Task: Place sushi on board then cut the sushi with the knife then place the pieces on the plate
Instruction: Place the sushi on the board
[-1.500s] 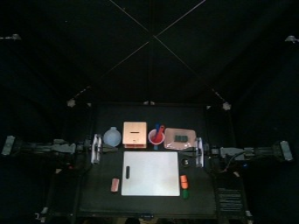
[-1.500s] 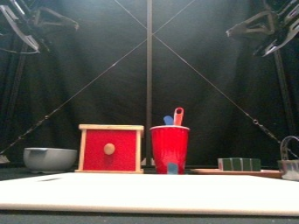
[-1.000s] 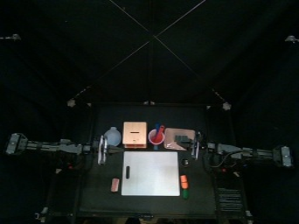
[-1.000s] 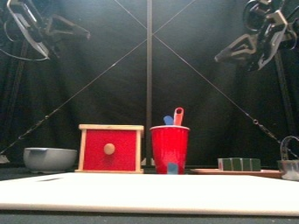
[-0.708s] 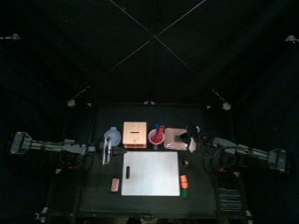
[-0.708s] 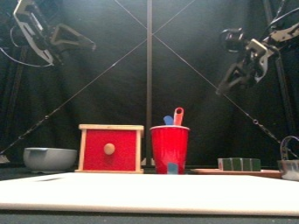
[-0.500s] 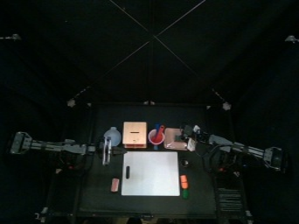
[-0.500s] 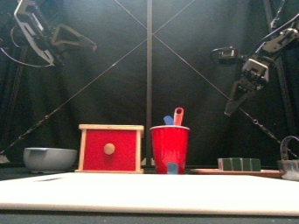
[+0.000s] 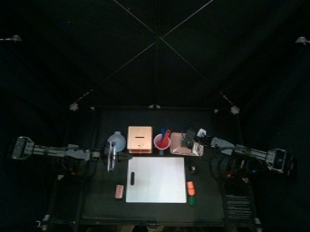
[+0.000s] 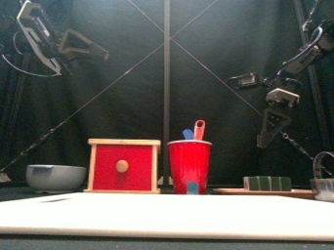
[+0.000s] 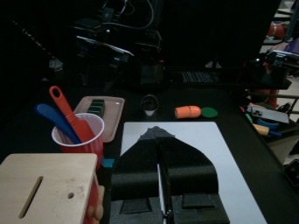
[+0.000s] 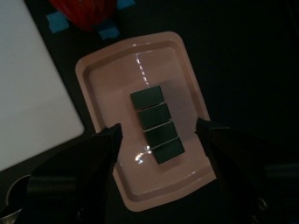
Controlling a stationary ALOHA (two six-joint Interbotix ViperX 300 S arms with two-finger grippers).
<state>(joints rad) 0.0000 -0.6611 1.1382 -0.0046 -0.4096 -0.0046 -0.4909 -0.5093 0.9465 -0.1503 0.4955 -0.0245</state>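
Sushi (image 12: 153, 115): four dark green blocks in one row, lying in the tray, not yet on the board.
Tray (image 12: 122, 79): pink, flat on the worktop at the far right, just right of the cup and past the board's far right corner.
Right fingers (image 12: 225, 153): released and spread wide, one on each side of the sushi row; hanging well above the tray, clear of the blocks.
Left fingers (image 11: 140, 166): clenched, tips pressed together in a point; raised high on the left, over the board's left side near the bowl.
Board (image 9: 158, 178): white, flat in the middle of the worktop, nearer than the box, cup and tray.
Cup (image 10: 189, 166): red, upright, between box and tray.
Knives: one blue (image 10: 187, 135), one red (image 10: 198, 129), both standing handle-up in the cup.
Box (image 10: 124, 166): pale wood with a red drawer front, just left of the cup.
Bowl (image 10: 55, 177): blue-grey, left of the box.
Small toys: a pink one (image 9: 120, 190) just left of the board; an orange one (image 9: 190, 188) and a green one (image 9: 191, 201) just right of it, on the near side.
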